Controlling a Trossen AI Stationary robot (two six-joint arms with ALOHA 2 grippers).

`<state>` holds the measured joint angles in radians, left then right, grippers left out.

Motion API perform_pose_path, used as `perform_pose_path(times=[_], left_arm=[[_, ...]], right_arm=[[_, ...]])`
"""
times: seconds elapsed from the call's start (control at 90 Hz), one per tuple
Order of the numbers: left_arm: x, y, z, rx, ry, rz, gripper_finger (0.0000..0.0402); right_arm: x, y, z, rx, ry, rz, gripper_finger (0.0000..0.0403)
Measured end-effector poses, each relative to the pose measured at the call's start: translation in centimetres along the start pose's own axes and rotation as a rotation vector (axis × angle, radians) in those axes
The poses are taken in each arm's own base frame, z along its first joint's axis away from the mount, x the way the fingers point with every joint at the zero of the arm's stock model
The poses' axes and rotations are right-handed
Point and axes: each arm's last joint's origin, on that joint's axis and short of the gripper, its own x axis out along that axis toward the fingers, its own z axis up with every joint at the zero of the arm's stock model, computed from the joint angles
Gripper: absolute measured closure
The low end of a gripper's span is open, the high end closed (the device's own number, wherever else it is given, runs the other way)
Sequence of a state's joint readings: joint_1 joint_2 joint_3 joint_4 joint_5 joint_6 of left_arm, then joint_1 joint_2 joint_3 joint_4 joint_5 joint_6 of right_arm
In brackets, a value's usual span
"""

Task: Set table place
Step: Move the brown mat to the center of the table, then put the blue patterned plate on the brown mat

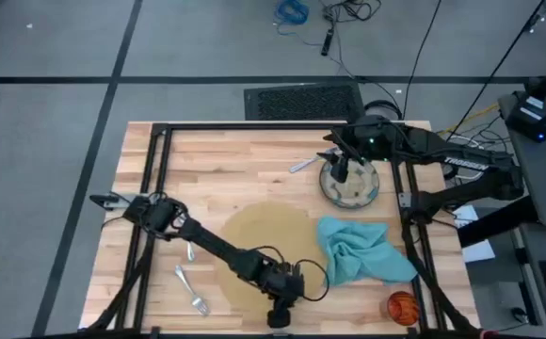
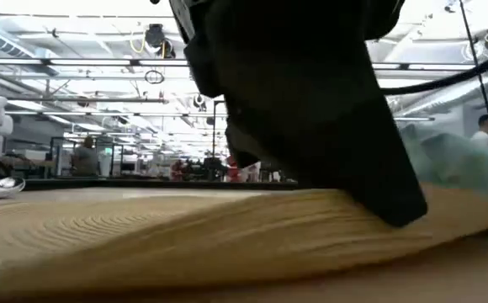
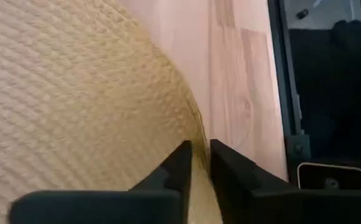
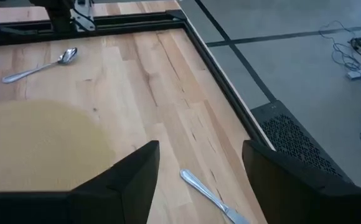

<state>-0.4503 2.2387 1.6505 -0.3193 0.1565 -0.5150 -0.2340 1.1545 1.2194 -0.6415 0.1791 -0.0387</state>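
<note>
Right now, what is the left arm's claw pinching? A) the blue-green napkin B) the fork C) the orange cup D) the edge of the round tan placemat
D: the left wrist view shows the left claw closed on the rim of the woven tan placemat, while the napkin, orange cup and fork lie apart from it.

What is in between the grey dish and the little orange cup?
The crumpled teal cloth napkin lies between the speckled grey round dish and the small orange cup, seen in the high view.
</note>
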Motion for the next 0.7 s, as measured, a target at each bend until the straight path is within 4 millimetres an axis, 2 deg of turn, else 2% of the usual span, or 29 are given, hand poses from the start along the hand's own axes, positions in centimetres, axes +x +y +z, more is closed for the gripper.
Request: perform_pose_path(times=[0.2, 0.322, 0.456, 0.578, 0.7], left_arm=[[0.0, -0.4, 0.5, 0.017, -0.046, -0.050, 0.0282], [0.0, -0.7, 0.6, 0.018, -0.060, -0.065, 0.0271], [-0.1, -0.4, 0.2, 0.003, 0.000, -0.065, 0.0269], [-0.7, 0.1, 0.4, -0.011, 0.010, -0.028, 0.0269], [-2.8, 0.7, 1.4, -0.017, -0.009, 0.010, 0.0269]], right_arm=[[0.0, 0.0, 0.0, -0.001, 0.000, 0.000, 0.0179], [0.0, 0.0, 0.0, -0.002, 0.000, 0.000, 0.0179], [0.0, 0.0, 0.0, -0.001, 0.000, 0.000, 0.0179], [0.0, 0.0, -0.3, 0.000, 0.026, 0.001, 0.0179], [0.0, -0.2, -1.0, 0.024, 0.106, -0.007, 0.0179]])
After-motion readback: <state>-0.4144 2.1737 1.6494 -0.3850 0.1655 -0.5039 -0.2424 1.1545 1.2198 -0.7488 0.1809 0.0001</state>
